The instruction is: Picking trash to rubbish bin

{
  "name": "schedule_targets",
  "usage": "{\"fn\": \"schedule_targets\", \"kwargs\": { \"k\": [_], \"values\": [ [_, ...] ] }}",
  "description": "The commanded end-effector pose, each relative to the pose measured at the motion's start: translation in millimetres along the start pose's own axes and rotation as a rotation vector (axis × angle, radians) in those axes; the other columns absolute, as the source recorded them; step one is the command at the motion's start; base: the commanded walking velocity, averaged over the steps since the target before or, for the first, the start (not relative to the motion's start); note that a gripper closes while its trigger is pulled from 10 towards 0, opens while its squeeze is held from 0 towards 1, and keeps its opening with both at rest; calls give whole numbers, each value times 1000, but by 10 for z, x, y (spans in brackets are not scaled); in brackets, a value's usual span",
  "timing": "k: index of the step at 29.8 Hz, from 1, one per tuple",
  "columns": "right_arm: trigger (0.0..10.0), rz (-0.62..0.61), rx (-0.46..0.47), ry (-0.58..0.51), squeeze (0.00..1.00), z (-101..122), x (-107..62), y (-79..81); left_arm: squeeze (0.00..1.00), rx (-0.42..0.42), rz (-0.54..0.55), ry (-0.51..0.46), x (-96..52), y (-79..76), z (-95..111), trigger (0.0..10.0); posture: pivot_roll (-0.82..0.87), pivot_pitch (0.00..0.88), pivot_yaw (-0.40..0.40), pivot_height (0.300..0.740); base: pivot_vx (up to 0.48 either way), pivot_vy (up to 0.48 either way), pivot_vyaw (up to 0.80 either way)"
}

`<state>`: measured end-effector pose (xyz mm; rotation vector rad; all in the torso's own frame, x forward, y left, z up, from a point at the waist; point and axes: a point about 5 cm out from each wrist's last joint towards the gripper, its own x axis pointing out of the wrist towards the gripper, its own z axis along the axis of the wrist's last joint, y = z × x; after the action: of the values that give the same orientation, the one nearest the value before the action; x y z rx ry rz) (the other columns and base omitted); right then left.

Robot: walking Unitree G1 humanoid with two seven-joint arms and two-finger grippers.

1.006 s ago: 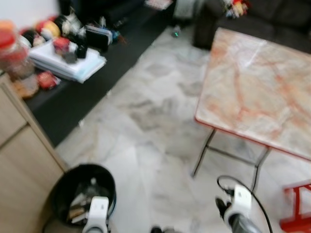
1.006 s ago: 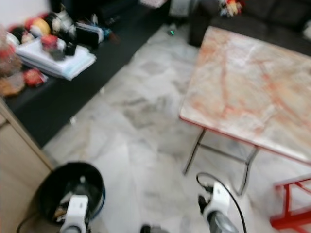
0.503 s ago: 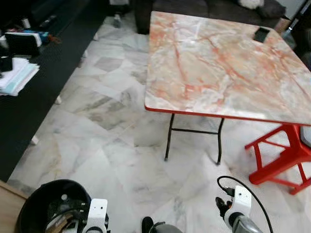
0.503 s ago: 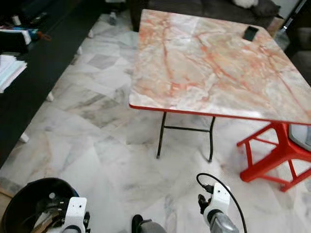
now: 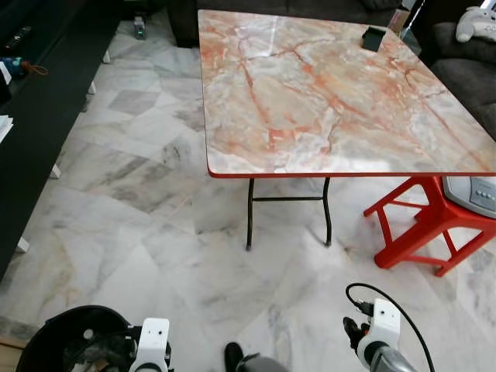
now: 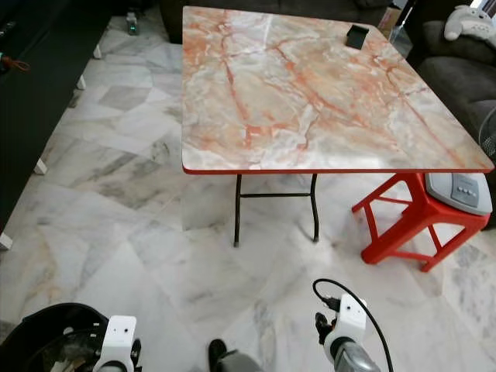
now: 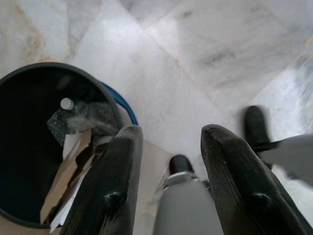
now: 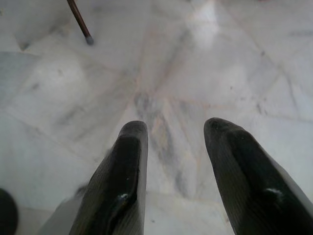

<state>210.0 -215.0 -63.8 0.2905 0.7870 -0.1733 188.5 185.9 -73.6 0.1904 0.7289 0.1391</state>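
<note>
The rubbish bin (image 5: 70, 341), a round black tub, stood on the marble floor (image 5: 155, 232) at the robot's lower left, close beside its left arm. In the left wrist view the bin (image 7: 29, 147) held scraps of brown cardboard (image 7: 68, 176), crumpled clear plastic (image 7: 83, 120) and a small white cap (image 7: 66, 103), with a strip of blue showing along its outer rim.

The left end effector (image 7: 168, 181) hung just beside the bin's rim, its two black fingers (image 7: 115, 186) spread apart with nothing between them; beneath them the robot's own grey leg and dark foot (image 7: 255, 125) could be made out. The right end effector (image 8: 173, 176) hung low on the robot's right over bare floor, its fingers (image 8: 122, 181) likewise parted and empty. In the head views the white wrist housings of the two arms were seen, the right one (image 5: 381, 322) trailing a looped black cable.

Ahead of the robot stood a folding table (image 5: 325, 93) with an orange-veined marble top, a red edge and thin black legs. A small dark object (image 5: 374, 37) sat near its far right corner. One black table leg tip (image 8: 88, 40) appeared in the right wrist view. A red plastic stool (image 5: 422, 225) stood at the table's right, partly under its edge, carrying a grey device with buttons (image 5: 474, 194). A dark sofa (image 5: 465, 70) with a pale plush toy (image 5: 477, 22) lay further right, and a black low unit (image 5: 39, 101) ran along the left.
</note>
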Motion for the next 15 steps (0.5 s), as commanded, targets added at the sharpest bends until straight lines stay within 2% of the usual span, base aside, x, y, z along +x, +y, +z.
{"fn": "schedule_targets", "kwargs": {
  "k": [1,8,15],
  "values": [
    [10000,-27,-1,2,0,12,-16,-89,0,-1,-25,32,-33,-92,-71,10000,37,214,-150,740,0,0,-750],
    [10000,-30,3,0,0,13,-14,-84,0,-4,-24,34,-30,-83,-70,10000,48,204,-140,740,0,0,-743],
    [10000,-44,36,-16,0,4,-10,-53,0,43,-39,31,-13,-11,-61,10000,50,175,-84,740,0,0,0]
  ]
}}
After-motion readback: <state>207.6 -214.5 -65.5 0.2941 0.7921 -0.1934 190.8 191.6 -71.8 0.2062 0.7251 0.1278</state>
